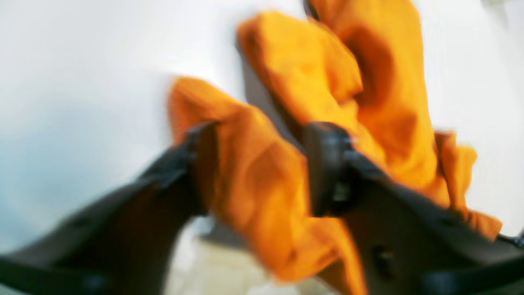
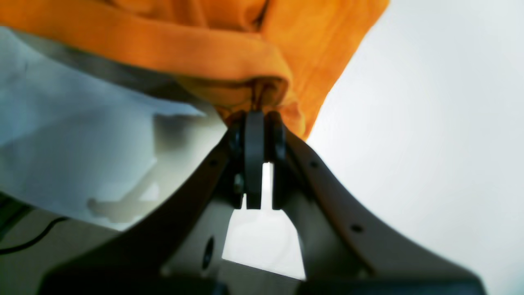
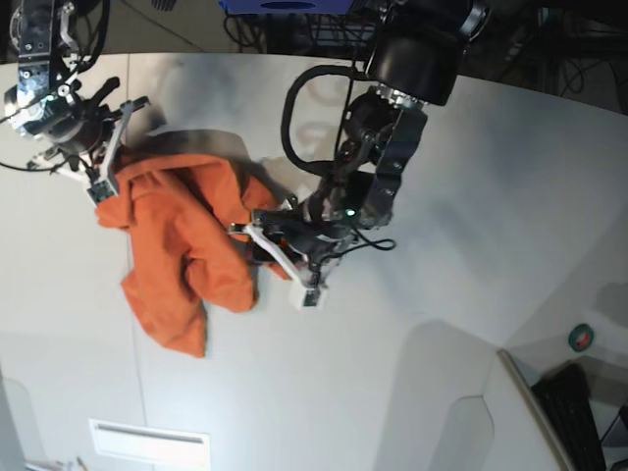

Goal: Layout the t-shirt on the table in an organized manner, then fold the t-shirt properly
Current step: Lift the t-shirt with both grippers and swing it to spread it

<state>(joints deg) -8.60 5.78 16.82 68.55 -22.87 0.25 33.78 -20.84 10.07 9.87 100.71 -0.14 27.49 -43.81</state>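
Both arms are clad in black housings, looped with black cables and lit by small green lights. The left gripper (image 3: 282, 253) and right gripper (image 3: 101, 162) are built with white finger frames, black pads and dark screw holes along each curved finger.

t-shirt (image 3: 186, 245): on the table (image 3: 442, 294), left part, toward far edge | right gripper (image 3: 98, 162): at shirt's far-left corner | left gripper (image 3: 280, 257): at shirt's right edge, mid-table
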